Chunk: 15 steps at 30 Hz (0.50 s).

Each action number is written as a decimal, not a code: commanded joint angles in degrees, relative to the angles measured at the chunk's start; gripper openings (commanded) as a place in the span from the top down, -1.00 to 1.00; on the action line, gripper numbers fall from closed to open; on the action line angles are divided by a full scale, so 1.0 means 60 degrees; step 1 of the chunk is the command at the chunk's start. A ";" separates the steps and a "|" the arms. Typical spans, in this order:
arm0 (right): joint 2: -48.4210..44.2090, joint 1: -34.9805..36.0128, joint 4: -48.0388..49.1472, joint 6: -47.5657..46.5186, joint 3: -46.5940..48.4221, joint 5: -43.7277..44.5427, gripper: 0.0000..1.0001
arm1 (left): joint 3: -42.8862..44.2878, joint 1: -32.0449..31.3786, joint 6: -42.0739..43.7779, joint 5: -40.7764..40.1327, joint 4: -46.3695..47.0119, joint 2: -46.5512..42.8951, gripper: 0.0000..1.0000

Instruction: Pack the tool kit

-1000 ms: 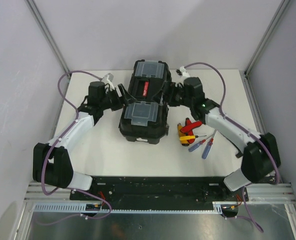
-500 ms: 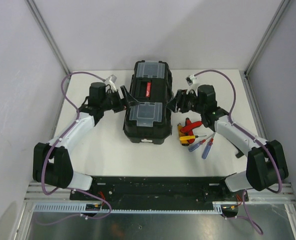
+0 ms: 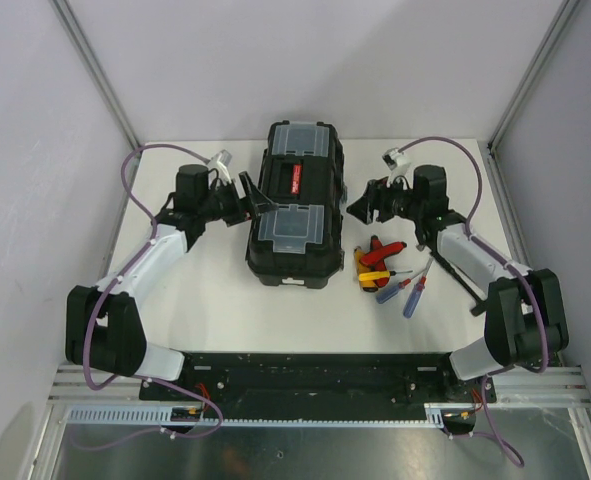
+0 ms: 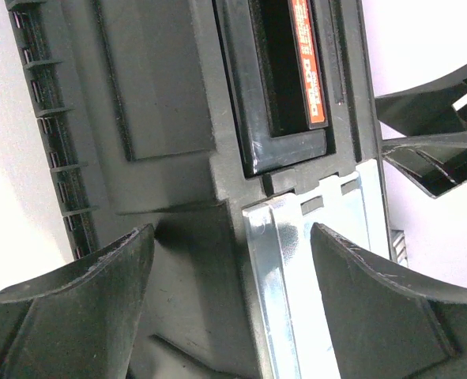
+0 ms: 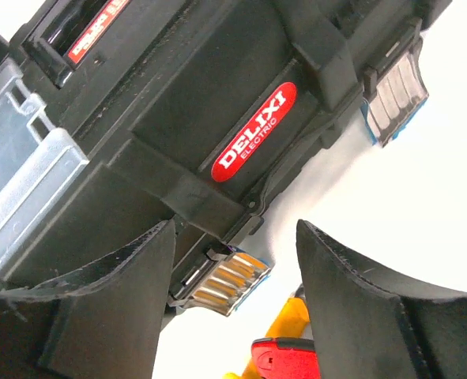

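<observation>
The white table carries the tool kit in its middle, long axis running away from the arm bases. The kit lies between the two arms. The left gripper is right at its left flank, about level with the handle, with its fingers spread wide. The left wrist view shows the lid's edge and the handle recess filling the gap between them, but whether a finger touches the plastic cannot be told. The right gripper hangs just off the kit's right side, clear of it, its jaws parted around nothing.

The kit is a bulky black plastic box with its lid down. A red oval label sits on its side wall, and two ribbed latches with blue edges lie flat against that wall.

Two clear compartments are set in the lid, one at the far end and one at the near end. What they hold cannot be made out. Between them lies the black handle with its red strip.

The screwdrivers, red, blue and yellow-handled, lie in a loose heap on the table right of the kit, near the right gripper and outside the box.
</observation>
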 commanded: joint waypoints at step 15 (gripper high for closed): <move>0.1129 0.0013 0.1889 -0.3620 0.0314 -0.2009 -0.48 | 0.0483 0.0300 0.0404 0.0519 -0.0294 0.0047 -0.68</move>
